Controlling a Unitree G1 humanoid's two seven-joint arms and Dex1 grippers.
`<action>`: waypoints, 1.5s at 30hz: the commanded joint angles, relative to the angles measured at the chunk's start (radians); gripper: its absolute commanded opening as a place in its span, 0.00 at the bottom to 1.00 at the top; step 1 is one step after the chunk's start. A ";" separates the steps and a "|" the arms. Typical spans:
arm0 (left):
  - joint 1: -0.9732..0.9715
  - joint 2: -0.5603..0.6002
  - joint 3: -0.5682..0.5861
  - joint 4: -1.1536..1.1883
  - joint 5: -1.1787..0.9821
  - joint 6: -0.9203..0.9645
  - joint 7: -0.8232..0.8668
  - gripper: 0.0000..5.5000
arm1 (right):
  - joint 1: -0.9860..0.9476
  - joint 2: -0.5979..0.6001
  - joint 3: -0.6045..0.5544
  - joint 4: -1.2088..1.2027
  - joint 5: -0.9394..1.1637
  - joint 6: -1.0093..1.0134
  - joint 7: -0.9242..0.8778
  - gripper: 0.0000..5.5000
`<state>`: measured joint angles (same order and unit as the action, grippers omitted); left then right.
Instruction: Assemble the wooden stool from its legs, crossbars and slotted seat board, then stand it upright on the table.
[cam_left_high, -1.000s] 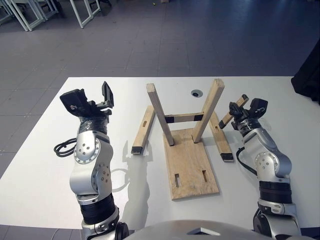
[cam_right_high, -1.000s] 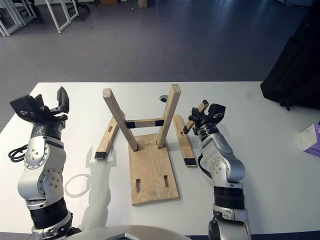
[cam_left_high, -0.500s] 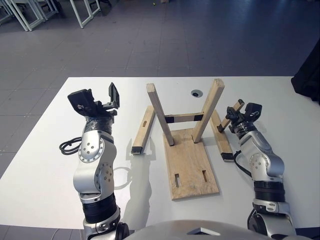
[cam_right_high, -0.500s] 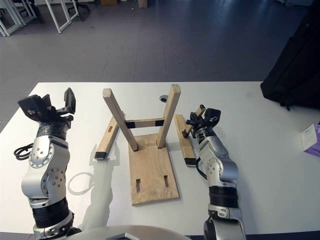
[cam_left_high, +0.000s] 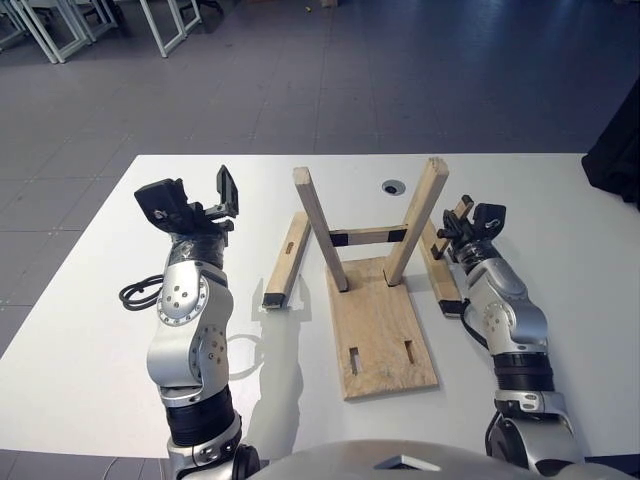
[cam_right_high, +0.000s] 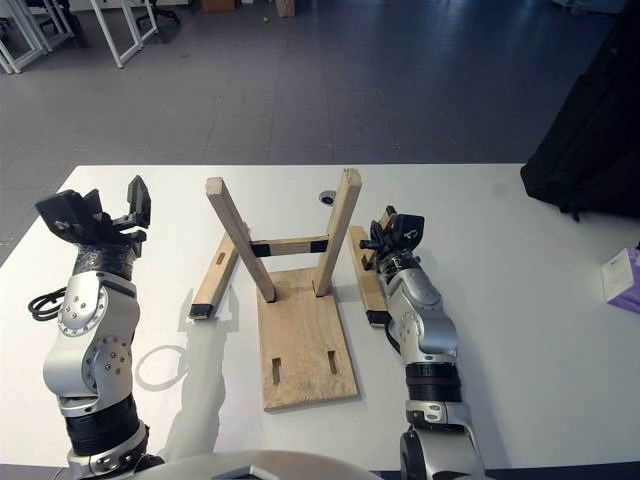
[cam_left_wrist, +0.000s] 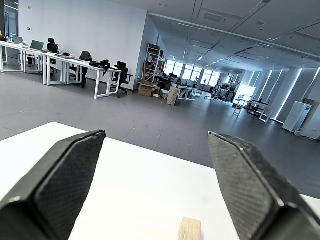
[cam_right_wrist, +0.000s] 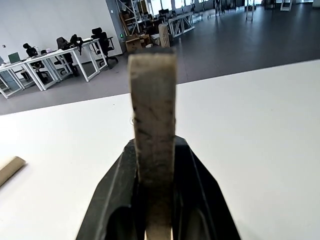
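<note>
Seat board lies flat on the middle of the white table, its two near slots showing as bare cut-outs. At its far end stand two legs. The left upright leg leans left at its top and the right upright leg leans right, so they spread apart upward. A fitted crossbar with dark ends spans the gap between them.

Just left of the board, a loose left leg lies flat, running near to far. A loose right leg lies the same way just right of the board, its dark-capped end nearest.

The right gripper is low over the far end of that right leg, close beside the right upright leg. Its jaws are clenched on a held crossbar — the short bar stands upright between the two fingers. Its dark-capped upper end sticks up above the fingers. I cannot tell whether the bar touches the leg beneath.

The left gripper hangs raised above the left part of the table, well apart from the loose left leg, with nothing between its jaws — they are spread wide. Its wrist view looks between the two dark pads at the tabletop, with the end of a wooden piece just ahead.

A dark cable loops out from the left arm, and a round port sits in the tabletop beyond the upright legs.
</note>
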<state>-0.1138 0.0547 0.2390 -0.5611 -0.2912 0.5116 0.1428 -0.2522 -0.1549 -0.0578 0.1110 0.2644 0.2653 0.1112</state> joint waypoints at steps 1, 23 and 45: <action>-0.003 -0.005 -0.005 -0.005 0.000 0.026 0.008 0.68 | 0.122 -0.037 0.032 0.063 -0.105 -0.026 -0.006 0.07; -0.012 -0.018 -0.019 0.021 0.009 0.025 0.002 0.68 | 0.175 -0.013 -0.047 0.170 -0.170 -0.286 -0.064 0.07; -0.004 -0.026 -0.026 0.015 0.020 0.021 0.009 0.68 | 0.023 -0.074 -0.125 -0.284 -0.161 0.073 -0.115 0.68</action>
<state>-0.1144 0.0330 0.2123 -0.5502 -0.2783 0.5230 0.1429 -0.1820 -0.2122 -0.1727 -0.1086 0.1118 0.2840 0.0157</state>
